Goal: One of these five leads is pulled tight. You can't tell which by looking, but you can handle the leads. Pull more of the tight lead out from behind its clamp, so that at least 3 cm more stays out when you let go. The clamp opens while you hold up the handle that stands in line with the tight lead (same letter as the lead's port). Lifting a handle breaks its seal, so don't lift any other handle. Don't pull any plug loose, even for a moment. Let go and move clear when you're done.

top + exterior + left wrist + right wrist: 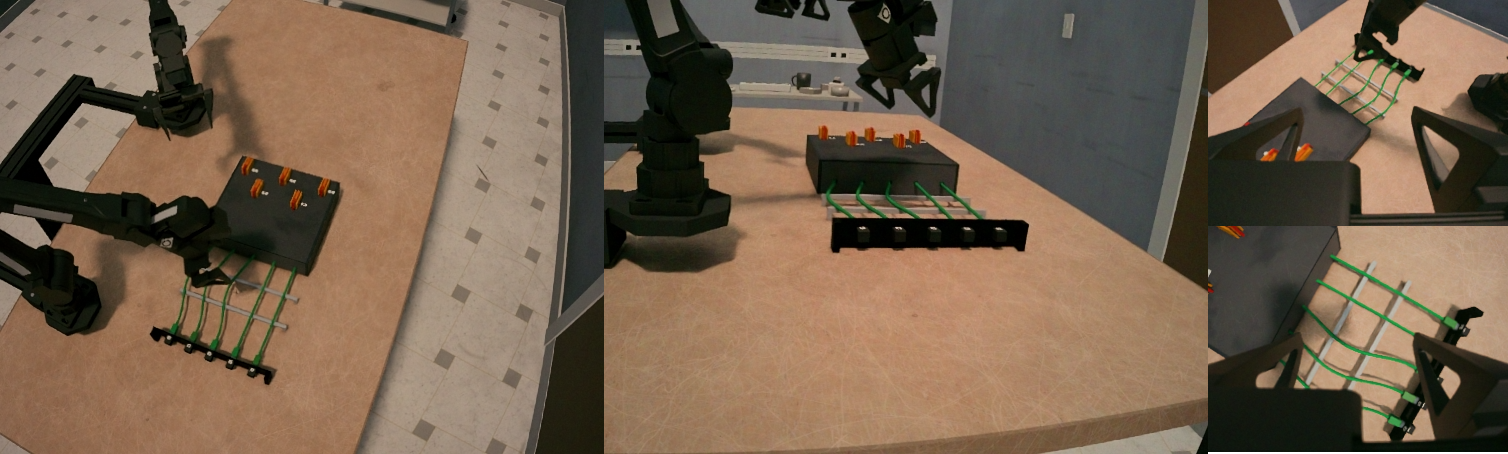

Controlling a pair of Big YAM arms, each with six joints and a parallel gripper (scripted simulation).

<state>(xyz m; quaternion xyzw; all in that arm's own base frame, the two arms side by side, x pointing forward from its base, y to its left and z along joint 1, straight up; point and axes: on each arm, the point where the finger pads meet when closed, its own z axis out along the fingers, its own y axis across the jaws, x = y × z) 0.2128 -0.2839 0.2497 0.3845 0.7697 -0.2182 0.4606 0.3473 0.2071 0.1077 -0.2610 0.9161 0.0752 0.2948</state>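
Five green leads (235,300) run from the front of a black box (280,215) over two grey rails (250,300) to plugs in a black port bar (212,355). In the right wrist view the leads (1368,336) lie far below; two look straight and three curve. Five orange handles (285,182) stand on the box top. My right gripper (909,107) is open and empty, raised well above the leads near the box front, and it also shows in the top view (210,277). My left gripper (189,129) is open and empty, high over the table behind the box.
The right arm's base (674,200) stands on the table to one side of the box. A black frame (45,130) carries the arms at the table's edge. A shelf with cups (804,87) stands far behind.
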